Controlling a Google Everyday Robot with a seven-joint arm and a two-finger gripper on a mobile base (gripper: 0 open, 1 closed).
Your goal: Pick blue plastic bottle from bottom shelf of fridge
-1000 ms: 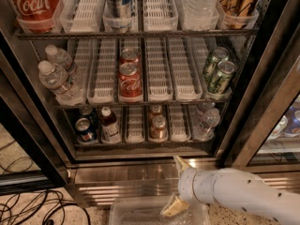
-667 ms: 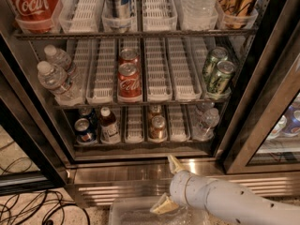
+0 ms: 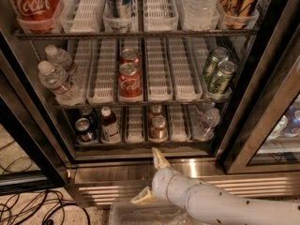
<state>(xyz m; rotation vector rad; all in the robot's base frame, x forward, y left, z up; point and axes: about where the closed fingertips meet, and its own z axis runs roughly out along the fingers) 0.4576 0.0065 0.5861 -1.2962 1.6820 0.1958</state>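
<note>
Black cables (image 3: 33,209) sprawl over speckled floor (image 3: 96,215), left of the low claw (image 3: 150,178).

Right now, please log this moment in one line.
gripper: open, empty, outside glass-door fridge | small white-capped brown plastic bottle: upright on bottom shelf, untouched

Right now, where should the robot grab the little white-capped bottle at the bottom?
Grip the brown plastic bottle around its labelled body, coming from the front: it stands upright on the bottom shelf, up front, a can close beside it. The gripper hovers below that shelf, fingers open.
</note>
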